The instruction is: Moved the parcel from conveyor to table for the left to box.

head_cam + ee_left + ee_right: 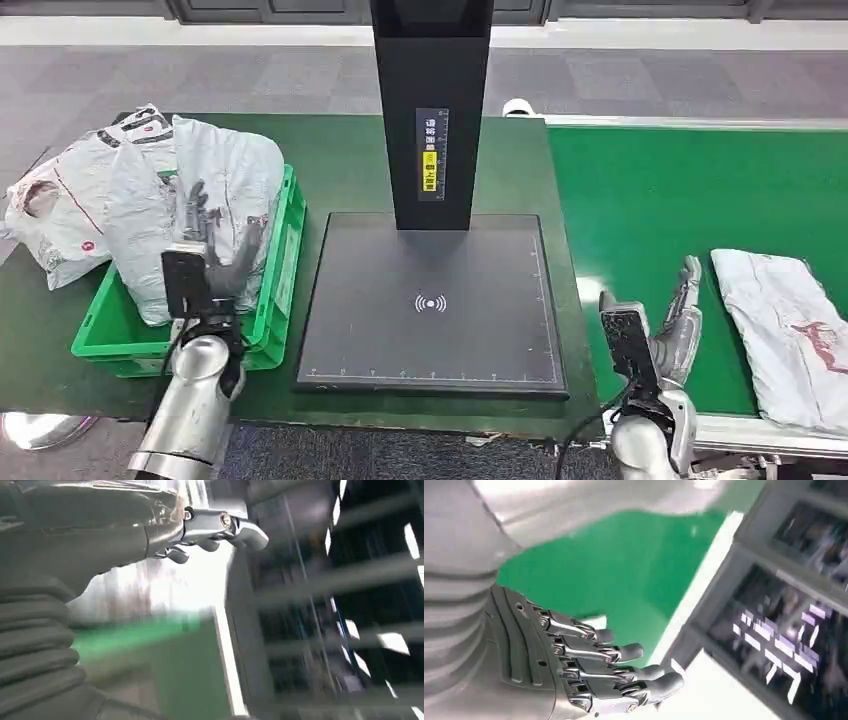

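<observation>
The right hand (677, 322) hangs over the green conveyor (650, 200), fingers (624, 652) straight, slightly apart, holding nothing; its wrist view shows them closely. Just beside it on the belt lies a white parcel (790, 335), apart from the hand. The left hand (215, 250) is over the green crate (285, 270) on the surface (340, 160), fingers spread against grey bags (225, 170); its blurred wrist view shows fingers (220, 525) holding nothing.

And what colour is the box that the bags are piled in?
Bright green. The box shows best in the head view, on the table's left side, with grey and white bags heaped inside.
</observation>
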`<state>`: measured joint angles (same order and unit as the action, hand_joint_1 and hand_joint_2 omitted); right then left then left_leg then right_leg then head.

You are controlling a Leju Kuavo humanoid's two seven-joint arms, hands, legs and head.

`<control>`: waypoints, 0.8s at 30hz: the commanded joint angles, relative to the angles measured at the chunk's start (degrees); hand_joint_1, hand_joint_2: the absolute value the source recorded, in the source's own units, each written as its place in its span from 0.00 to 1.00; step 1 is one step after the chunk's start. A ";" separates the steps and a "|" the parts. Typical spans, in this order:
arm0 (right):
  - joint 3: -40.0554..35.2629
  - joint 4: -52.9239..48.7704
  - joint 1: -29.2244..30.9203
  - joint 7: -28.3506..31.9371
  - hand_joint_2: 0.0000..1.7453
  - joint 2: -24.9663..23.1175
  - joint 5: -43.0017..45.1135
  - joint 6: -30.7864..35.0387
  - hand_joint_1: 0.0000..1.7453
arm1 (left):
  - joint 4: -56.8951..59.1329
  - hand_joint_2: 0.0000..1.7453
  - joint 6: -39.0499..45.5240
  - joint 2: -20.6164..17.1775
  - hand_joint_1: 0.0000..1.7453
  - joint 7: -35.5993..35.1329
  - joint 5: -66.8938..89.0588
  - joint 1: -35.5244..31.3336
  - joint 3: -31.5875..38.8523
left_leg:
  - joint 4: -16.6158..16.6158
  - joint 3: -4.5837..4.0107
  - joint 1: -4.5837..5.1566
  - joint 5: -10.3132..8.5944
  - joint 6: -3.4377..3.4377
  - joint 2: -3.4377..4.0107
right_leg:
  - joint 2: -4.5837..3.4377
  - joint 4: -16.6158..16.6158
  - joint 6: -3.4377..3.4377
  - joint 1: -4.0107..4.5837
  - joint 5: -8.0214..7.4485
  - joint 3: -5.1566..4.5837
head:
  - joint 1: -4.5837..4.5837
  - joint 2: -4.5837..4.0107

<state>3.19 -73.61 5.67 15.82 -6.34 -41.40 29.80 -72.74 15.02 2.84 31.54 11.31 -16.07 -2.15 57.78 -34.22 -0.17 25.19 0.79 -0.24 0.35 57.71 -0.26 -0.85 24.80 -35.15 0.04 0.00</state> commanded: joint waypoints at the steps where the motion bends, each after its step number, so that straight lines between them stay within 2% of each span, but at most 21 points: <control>1: 6.03 22.99 9.10 -2.22 1.00 5.85 -8.14 10.20 0.00 | 13.72 1.00 -9.32 5.10 0.00 2.56 -8.00 -3.40 -16.39 | -0.17 0.24 -0.01 -0.08 -0.13 -0.26 | 0.23 -0.31 -0.06 -0.01 -0.06 0.39 | 0.00 0.00; 3: 6.37 23.11 8.98 -1.74 1.00 5.86 -8.02 10.20 0.00 | 13.89 1.00 -9.15 4.95 0.00 2.53 -8.01 -3.69 -16.72 | -0.08 0.18 -0.02 -0.01 -0.15 -0.23 | 0.21 -0.27 -0.09 -0.01 -0.07 0.33 | 0.00 0.00; 6: 13.10 20.58 6.01 -6.45 1.00 4.96 -19.84 10.20 0.00 | 15.59 1.00 -9.90 4.60 0.00 0.37 -5.01 -4.21 -20.13 | -0.02 0.12 -0.02 0.01 -0.20 -0.18 | 0.15 -0.24 -0.12 -0.02 -0.08 0.28 | 0.00 0.00; 9: 20.26 20.52 3.94 -8.51 1.00 5.15 -27.67 10.20 0.00 | 17.93 1.00 -9.52 5.46 0.00 0.06 -4.33 -4.46 -20.81 | -0.07 0.18 0.01 0.04 -0.20 -0.28 | 0.27 -0.21 -0.09 -0.05 0.00 0.34 | 0.00 0.00; 12: 26.78 23.54 4.63 -10.74 1.00 6.10 -33.68 10.20 0.00 | 21.31 1.00 -8.37 5.87 0.00 0.52 -4.90 -5.77 -20.25 | -0.02 0.11 0.11 0.04 -0.23 -0.33 | 0.32 -0.17 -0.13 -0.07 0.02 0.24 | 0.00 0.00; 19: 33.80 30.52 7.39 -16.07 1.00 9.21 -39.63 10.20 0.00 | 28.29 1.00 -1.38 7.09 0.00 -0.07 0.40 -9.29 -21.74 | 0.03 0.00 0.09 0.08 -0.26 -0.19 | 0.21 -0.17 -0.15 -0.05 -0.01 0.14 | 0.00 0.00; 23: 34.79 34.52 9.65 -17.63 1.00 11.38 -40.57 10.20 0.00 | 28.35 1.00 -2.11 7.11 0.00 0.02 -0.71 -9.39 -20.36 | 0.03 0.01 0.09 0.13 -0.27 0.04 | -0.03 -0.16 -0.16 -0.09 -0.05 0.09 | 0.00 0.00; 24: 35.67 34.72 10.12 -17.85 1.00 11.83 -40.53 10.20 0.00 | 27.63 1.00 -3.09 7.46 0.00 1.94 -2.61 -9.19 -18.96 | -0.03 0.07 0.08 0.13 -0.27 0.11 | -0.09 -0.22 -0.15 -0.10 -0.08 0.14 | 0.00 0.00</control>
<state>30.45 -50.09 10.46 -0.33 1.66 -80.83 40.17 -51.80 13.07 9.88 31.80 11.17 -21.85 -20.85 57.89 -34.39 -0.03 25.30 0.52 -0.15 0.30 57.69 -0.45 -1.00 24.74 -35.28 0.04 0.00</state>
